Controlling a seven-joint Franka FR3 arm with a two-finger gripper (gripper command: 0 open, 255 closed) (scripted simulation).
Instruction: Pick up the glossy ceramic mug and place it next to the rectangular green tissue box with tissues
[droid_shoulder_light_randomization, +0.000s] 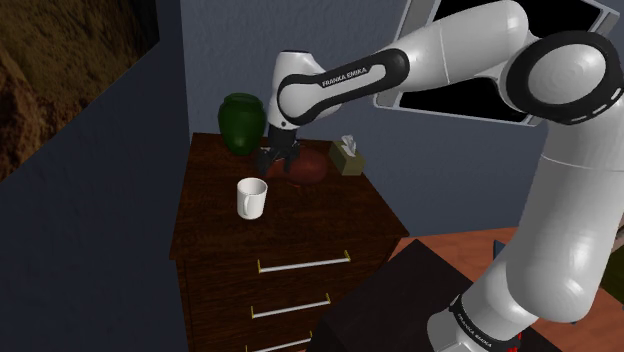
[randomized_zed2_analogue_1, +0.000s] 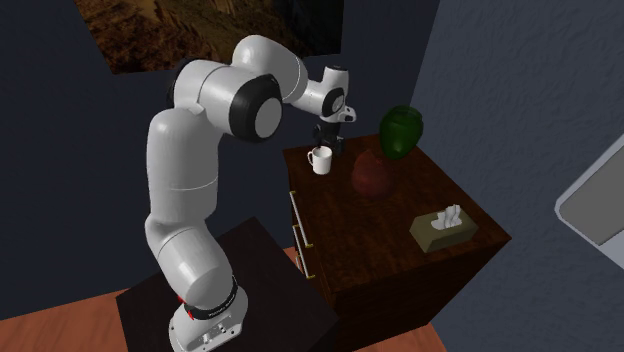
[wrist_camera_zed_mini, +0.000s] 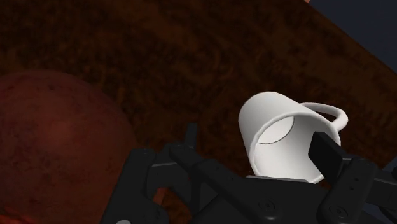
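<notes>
A white mug (droid_shoulder_light_randomization: 252, 198) stands upright on the dark wooden dresser top (droid_shoulder_light_randomization: 330, 215), near its front left part in the shoulder view. My black gripper (droid_shoulder_light_randomization: 277, 160) hangs open just above and behind it, not touching it. In the wrist view the mug (wrist_camera_zed_mini: 283, 137) lies below the fingers, close to one fingertip (wrist_camera_zed_mini: 326, 156), with its handle pointing away from the gripper. The green tissue box (droid_shoulder_light_randomization: 348, 155) with white tissues sits at the dresser's back right corner. In the second exterior view the mug (randomized_zed2_analogue_1: 321, 159) is under the gripper (randomized_zed2_analogue_1: 326, 140) and the tissue box (randomized_zed2_analogue_1: 443, 228) is far across the top.
A dark green vase (droid_shoulder_light_randomization: 240, 122) stands at the back of the dresser against the wall. A dark red rounded object (droid_shoulder_light_randomization: 308, 168) sits between the mug and the tissue box, close beside the gripper. Drawers with pale handles (droid_shoulder_light_randomization: 303, 263) face front.
</notes>
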